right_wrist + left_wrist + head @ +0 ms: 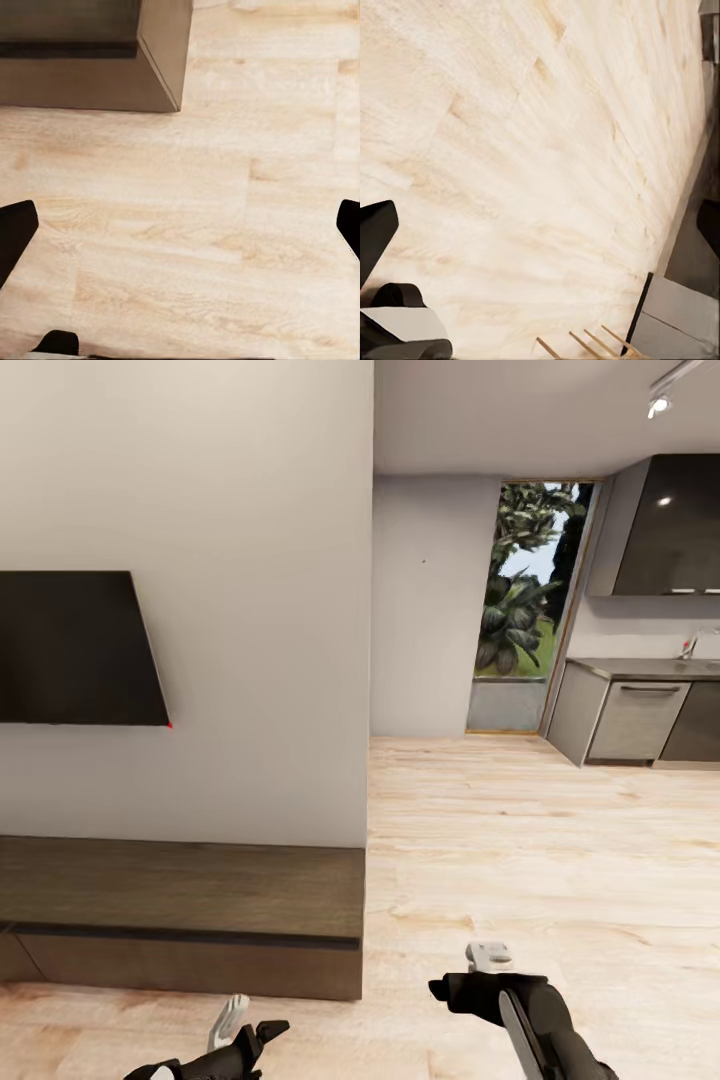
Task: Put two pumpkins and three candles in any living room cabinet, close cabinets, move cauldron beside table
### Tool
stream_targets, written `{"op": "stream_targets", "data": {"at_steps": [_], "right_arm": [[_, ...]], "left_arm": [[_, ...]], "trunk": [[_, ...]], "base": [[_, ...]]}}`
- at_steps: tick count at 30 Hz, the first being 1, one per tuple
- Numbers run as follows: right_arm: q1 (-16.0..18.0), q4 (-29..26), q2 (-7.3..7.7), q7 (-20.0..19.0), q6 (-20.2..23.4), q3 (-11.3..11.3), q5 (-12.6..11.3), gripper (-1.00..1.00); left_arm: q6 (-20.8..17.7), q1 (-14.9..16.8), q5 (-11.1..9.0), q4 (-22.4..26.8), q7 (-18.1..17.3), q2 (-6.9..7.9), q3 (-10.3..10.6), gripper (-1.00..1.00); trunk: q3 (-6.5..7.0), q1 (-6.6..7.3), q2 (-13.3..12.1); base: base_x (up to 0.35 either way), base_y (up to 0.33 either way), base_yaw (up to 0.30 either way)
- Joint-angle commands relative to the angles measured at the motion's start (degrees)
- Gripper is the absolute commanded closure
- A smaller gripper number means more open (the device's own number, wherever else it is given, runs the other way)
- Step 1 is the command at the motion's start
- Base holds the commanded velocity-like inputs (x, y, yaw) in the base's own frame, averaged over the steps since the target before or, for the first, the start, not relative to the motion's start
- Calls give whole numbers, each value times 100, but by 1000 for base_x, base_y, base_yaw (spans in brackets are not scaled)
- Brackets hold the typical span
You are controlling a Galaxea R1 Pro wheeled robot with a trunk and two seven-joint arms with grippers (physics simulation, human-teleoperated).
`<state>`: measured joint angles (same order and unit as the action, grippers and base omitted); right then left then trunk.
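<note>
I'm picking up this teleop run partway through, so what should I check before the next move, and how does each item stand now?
1. Long low dark-brown wood cabinet shut: ok as far as visible; its front looks flush, though the left end runs out of frame.
2. Left gripper empty: ok; the left wrist view shows nothing held between its fingers.
3. Right gripper empty: ok; its dark fingertips stand wide apart with only bare floor between.
4. Pale wood plank floor ahead free of obstacles: ok.
5. Clearance from the cabinet corner: ok; both arms hang over the floor, apart from it.
6. Black wall-mounted screen out of arm reach: ok; it sits well above both grippers.
</note>
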<state>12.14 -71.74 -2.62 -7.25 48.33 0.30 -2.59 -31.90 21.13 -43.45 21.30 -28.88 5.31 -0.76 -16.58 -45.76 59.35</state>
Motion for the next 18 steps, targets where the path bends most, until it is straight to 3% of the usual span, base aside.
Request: {"op": "stream_targets", "data": {"at_steps": [1, 6, 10, 18], "right_arm": [[126, -10, -6, 6, 25, 4, -48, -100], [220, -19, -8, 12, 21, 12, -68, -100], [249, -84, 5, -24, 27, 0, -81, -100], [362, -148, 7, -212, 27, -3, -83, -100]], "left_arm": [[-43, 9, -25, 1, -228, -1, -6, -100], [-44, 32, -25, 1, -548, -3, -4, -100], [-24, 39, -19, -12, -1118, -4, -10, -100], [41, 40, -3, -22, -1212, -33, -13, -100]], "trunk": [[-26, -23, 47], [-116, -133, 247], [-188, -221, 408], [-296, -353, 648]], "base": [[0, 0, 0], [0, 0, 0], [0, 0, 0], [0, 0, 0]]}}
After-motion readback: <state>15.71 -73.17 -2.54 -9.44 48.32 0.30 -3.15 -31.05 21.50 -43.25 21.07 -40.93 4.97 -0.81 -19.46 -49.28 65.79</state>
